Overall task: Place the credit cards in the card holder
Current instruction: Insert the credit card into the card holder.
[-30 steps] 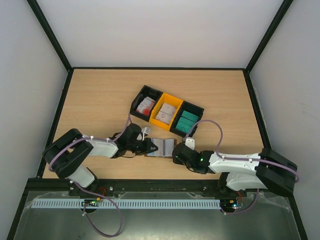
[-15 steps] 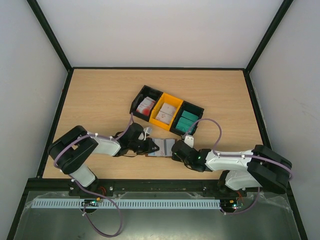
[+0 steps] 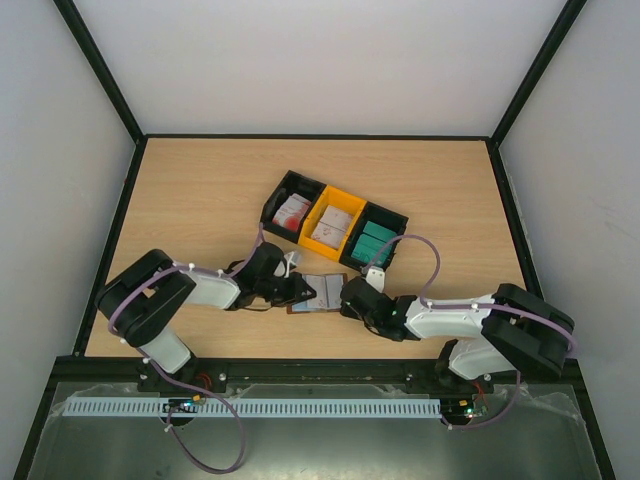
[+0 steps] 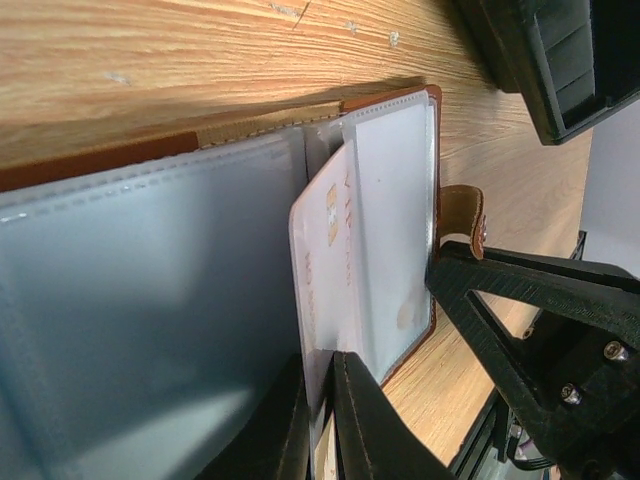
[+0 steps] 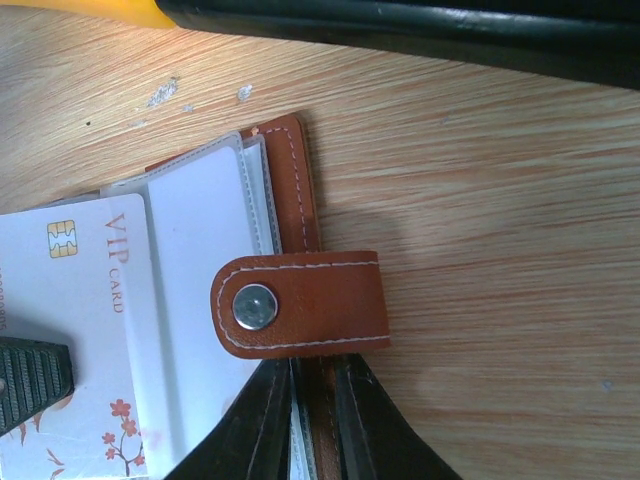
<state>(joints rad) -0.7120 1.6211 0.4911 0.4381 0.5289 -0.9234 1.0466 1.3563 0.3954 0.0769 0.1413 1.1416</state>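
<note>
The brown leather card holder (image 3: pixel 322 294) lies open on the table between both grippers, its pale pockets up. My left gripper (image 3: pixel 299 293) is shut on a white VIP card (image 4: pixel 322 270), whose far end is over a clear pocket (image 4: pixel 395 220). My right gripper (image 3: pixel 349 296) is shut on the card holder's right cover edge (image 5: pixel 300 190), just below the snap tab (image 5: pixel 300 304). The same white card (image 5: pixel 75 330), with a chip and pink flowers, shows in the right wrist view, the left fingertip (image 5: pixel 30 375) on it. More cards lie in the bins: white ones (image 3: pixel 292 211), (image 3: pixel 333 225) and teal ones (image 3: pixel 372 243).
Three joined bins stand behind the card holder: black (image 3: pixel 281 192), yellow (image 3: pixel 346 200), black (image 3: pixel 392 217). The black bin's edge (image 4: pixel 560 70) is close in the left wrist view, and the bins' lower edges (image 5: pixel 400 25) run along the top of the right wrist view.
The right gripper has moved left and closed in on the card holder's right edge. The card holder has shifted slightly left. The left gripper keeps its hold on the white card.
</note>
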